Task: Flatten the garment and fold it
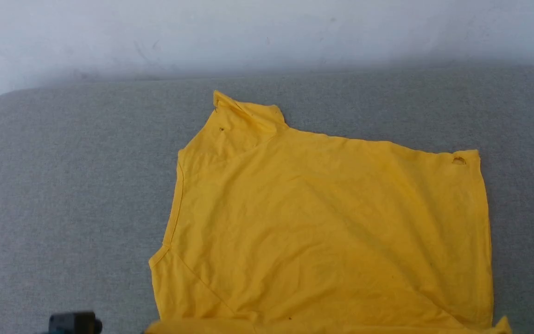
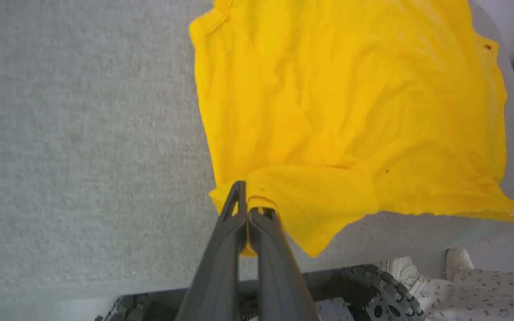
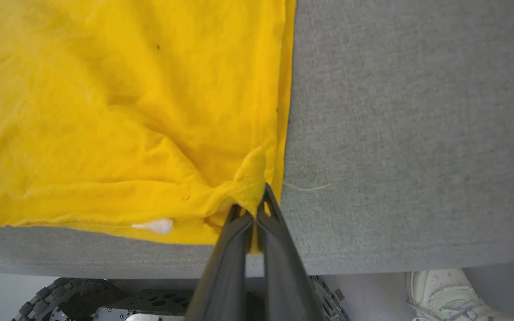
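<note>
Yellow garment [image 1: 327, 222], mostly flat, on the grey table [image 1: 63, 185], a small hole [image 1: 458, 160] near its far right corner.

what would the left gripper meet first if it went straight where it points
The left gripper, shut on the garment, would likely meet more of that cloth lying ahead on the table.

A big grey table top [image 1: 63, 185] has a soft, fuzzy cover and round corners. Behind it is a white wall [image 1: 267, 32]. Past the near edge, a white shoe [image 3: 444, 290] stands on the floor. Beside a shoe is pale cloth with little dark rings [image 2: 489, 294].
</note>
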